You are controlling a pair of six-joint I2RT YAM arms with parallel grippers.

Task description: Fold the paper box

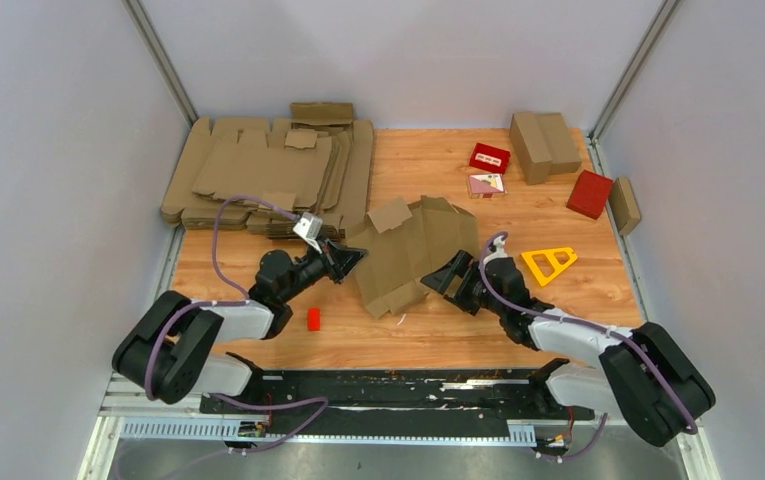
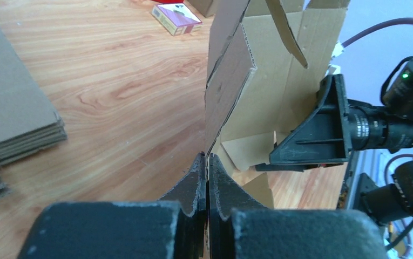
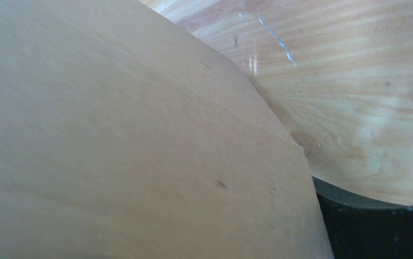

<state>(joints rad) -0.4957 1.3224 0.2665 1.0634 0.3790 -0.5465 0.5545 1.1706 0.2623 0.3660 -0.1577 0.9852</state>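
Note:
The paper box (image 1: pixel 413 250) is a brown cardboard blank, partly raised off the wooden table's middle, with flaps bent up. My left gripper (image 1: pixel 353 258) is at its left edge. In the left wrist view the jaws (image 2: pixel 207 159) are shut on a thin edge of the blank (image 2: pixel 263 81), which stands upright ahead of them. My right gripper (image 1: pixel 448 276) is at the blank's right edge and also shows in the left wrist view (image 2: pixel 315 140), against the cardboard. In the right wrist view the cardboard (image 3: pixel 139 140) fills the left and middle of the frame and hides all but part of one finger.
A stack of flat cardboard blanks (image 1: pixel 258 170) lies at the back left. Folded brown boxes (image 1: pixel 543 145) and red boxes (image 1: pixel 590 193) sit at the back right. A printed packet (image 1: pixel 486 185), a yellow triangular frame (image 1: pixel 548 262) and a small red piece (image 1: pixel 313 319) lie nearby.

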